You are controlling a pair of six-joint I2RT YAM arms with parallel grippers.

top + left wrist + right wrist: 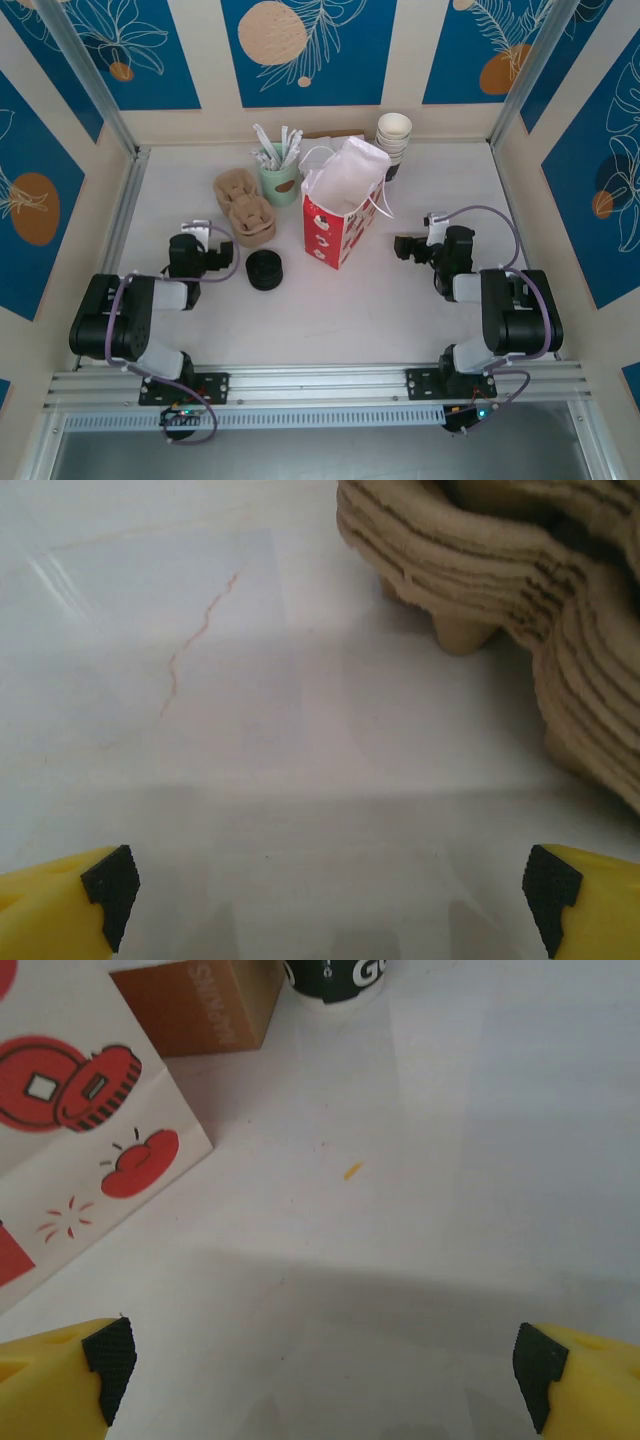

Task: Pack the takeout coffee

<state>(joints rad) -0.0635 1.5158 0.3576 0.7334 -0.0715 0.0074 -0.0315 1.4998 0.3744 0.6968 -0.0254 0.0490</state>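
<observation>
No capped takeout coffee is in view. A stack of lidless cream-rimmed cups [393,138] stands at the back. The base of a dark cup with white lettering [335,980] shows at the top edge of the right wrist view, its top cut off. A low round black stack of lids [265,270] sits just right of my left gripper [200,238] [330,885], which is open over bare table. My right gripper [425,235] [325,1360] is also open with nothing between its fingers, to the right of the red-and-white paper bag [338,215] [70,1110], whose top stands open.
Stacked brown pulp cup carriers [245,208] [520,590] lie ahead and right of the left gripper. A mint green cup with stirrers [280,175] stands behind them. A brown cardboard box [190,1005] sits behind the bag. Walls and metal posts enclose the white table [330,320].
</observation>
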